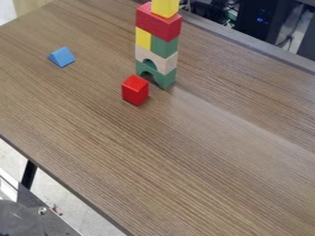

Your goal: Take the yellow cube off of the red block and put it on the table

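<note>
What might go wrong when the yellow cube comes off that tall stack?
The yellow wooden cube tops a tall, narrow stack, so a sideways bump might topple everything. The long red block beneath it bridges two separate pieces, one yellow, one green; dragging the cube could shift them. A small red block stands by the stack's foot, so a cube lowered there might hit it.

A tall stack of red, yellow, green and beige toy blocks [164, 46] bars your way near the far edge of the brown wood-grain bench [197, 152], a small solid-red block [135, 91] standing close before its foot. You can pass between the stack and a blue triangular prism [61, 57] at left, or across the broad foreground and right.
</note>
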